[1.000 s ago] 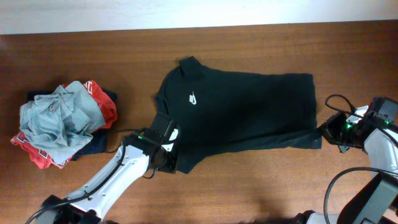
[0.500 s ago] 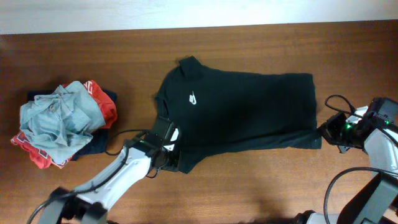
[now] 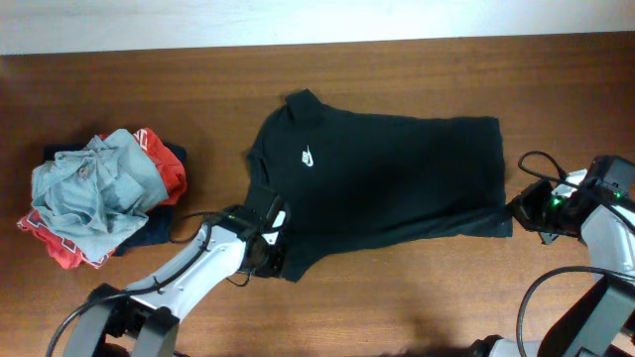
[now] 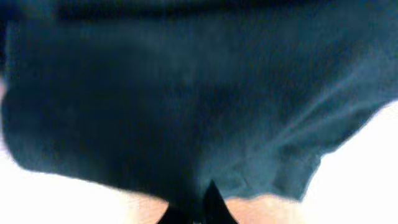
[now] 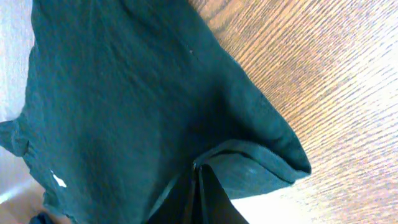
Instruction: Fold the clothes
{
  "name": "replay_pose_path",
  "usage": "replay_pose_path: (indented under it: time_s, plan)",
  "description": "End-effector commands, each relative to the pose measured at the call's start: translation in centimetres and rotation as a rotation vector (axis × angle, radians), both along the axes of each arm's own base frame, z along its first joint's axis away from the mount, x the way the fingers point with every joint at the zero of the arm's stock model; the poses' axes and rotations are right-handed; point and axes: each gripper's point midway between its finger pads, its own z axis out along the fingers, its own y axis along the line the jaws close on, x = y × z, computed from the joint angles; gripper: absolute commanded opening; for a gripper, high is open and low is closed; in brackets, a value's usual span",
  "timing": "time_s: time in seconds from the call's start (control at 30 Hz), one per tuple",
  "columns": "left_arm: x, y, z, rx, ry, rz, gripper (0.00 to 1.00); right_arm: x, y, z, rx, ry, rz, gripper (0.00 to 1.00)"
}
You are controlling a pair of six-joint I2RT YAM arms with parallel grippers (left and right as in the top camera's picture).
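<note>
One black T-shirt (image 3: 387, 178), left pincer (image 3: 273, 260) clamping sleeve, right pincer (image 3: 515, 210) clamping hem, garment pile (image 3: 99, 193) aside.

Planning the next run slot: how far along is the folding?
Done: the black T-shirt lies spread flat, logo up; no fold shows. In hand: the left tool is shut on its near sleeve edge, the right tool on a hem corner, likely set for the first fold. Left: every fold on it, plus the crumpled pile of garments off to the left.
</note>
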Motion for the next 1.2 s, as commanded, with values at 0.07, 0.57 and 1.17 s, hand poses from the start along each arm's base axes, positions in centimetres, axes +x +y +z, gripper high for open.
replay_pose_path:
  time_s: [0.07, 0.57, 1.17]
  plan:
    - [2.2, -1.2, 4.9, -0.030, -0.058, -0.005, 0.00, 0.4, 0.1, 0.3, 0.008, -0.011, 0.004, 0.04]
    - [6.4, 1.6, 9.5, 0.115, -0.236, 0.023, 0.00, 0.4, 0.2, 0.3, 0.009, -0.010, 0.005, 0.04]
    - [10.3, 1.2, 6.3, 0.141, -0.283, -0.125, 0.00, 2.7, -1.0, 1.2, -0.058, -0.113, 0.014, 0.04]
